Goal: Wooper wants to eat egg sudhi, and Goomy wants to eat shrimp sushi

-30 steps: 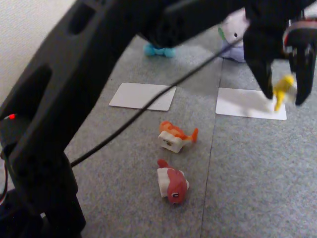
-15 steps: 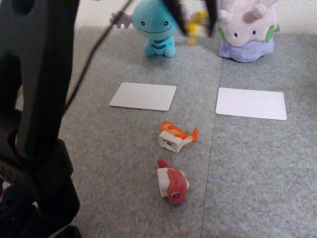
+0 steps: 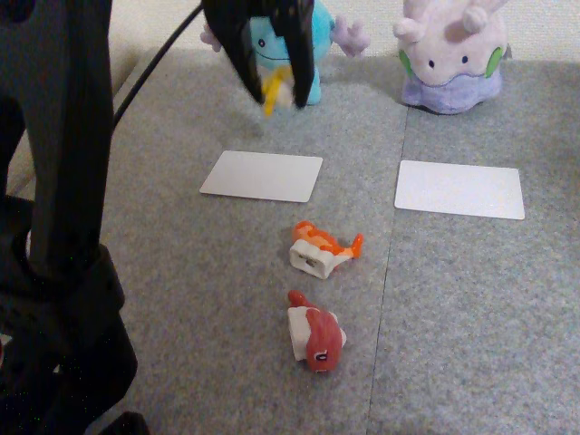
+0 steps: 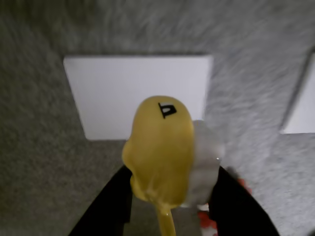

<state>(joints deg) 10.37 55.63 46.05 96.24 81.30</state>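
Note:
My gripper (image 3: pixel 275 89) hangs in the air in front of Wooper (image 3: pixel 313 45), the light blue plush at the back, and is shut on the egg sushi (image 3: pixel 274 88). In the wrist view the yellow topping (image 4: pixel 160 147) and its white rice block sit between my black fingers (image 4: pixel 113 201), above the left white card (image 4: pixel 138 91). Goomy (image 3: pixel 450 54), the pale lilac plush, stands at the back right. The shrimp sushi (image 3: pixel 322 247), orange striped, lies on the grey mat below the cards.
Two white cards lie on the mat: one at the left (image 3: pixel 263 175), one at the right (image 3: pixel 459 188). A red-topped sushi piece (image 3: pixel 315 333) lies nearer the front. My black arm (image 3: pixel 59 227) takes up the left edge of the fixed view.
My gripper has swung left with the egg sushi, from over the right card, past the gap between the plushes, to in front of Wooper. The other sushi pieces have stayed put.

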